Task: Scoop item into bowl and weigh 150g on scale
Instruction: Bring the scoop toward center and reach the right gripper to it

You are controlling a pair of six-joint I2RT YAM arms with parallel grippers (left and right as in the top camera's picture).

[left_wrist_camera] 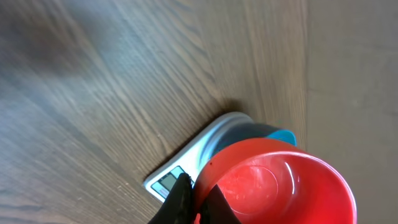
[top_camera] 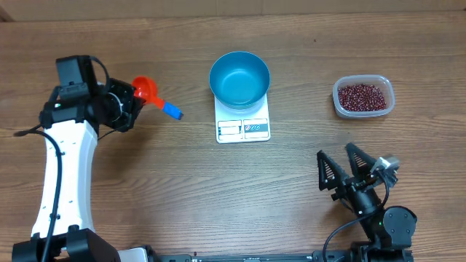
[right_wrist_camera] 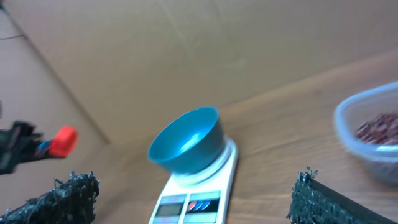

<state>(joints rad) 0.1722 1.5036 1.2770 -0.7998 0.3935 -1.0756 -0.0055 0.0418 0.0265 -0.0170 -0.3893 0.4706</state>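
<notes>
While my left gripper point(top_camera: 131, 102) pinches a red plastic scoop point(top_camera: 146, 90), bare wooden table point(top_camera: 191, 94) separates it from the round blue plastic bowl point(top_camera: 239, 78) atop the white scale point(top_camera: 244, 129). My right gripper point(top_camera: 348, 169) gapes near the clear tub point(top_camera: 338, 102) of red-brown beans point(top_camera: 362, 95).

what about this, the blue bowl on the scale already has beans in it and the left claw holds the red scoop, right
No: the overhead view shows the blue bowl on the scale empty; the beans are in the clear tub. The left claw does hold the red scoop.
</notes>
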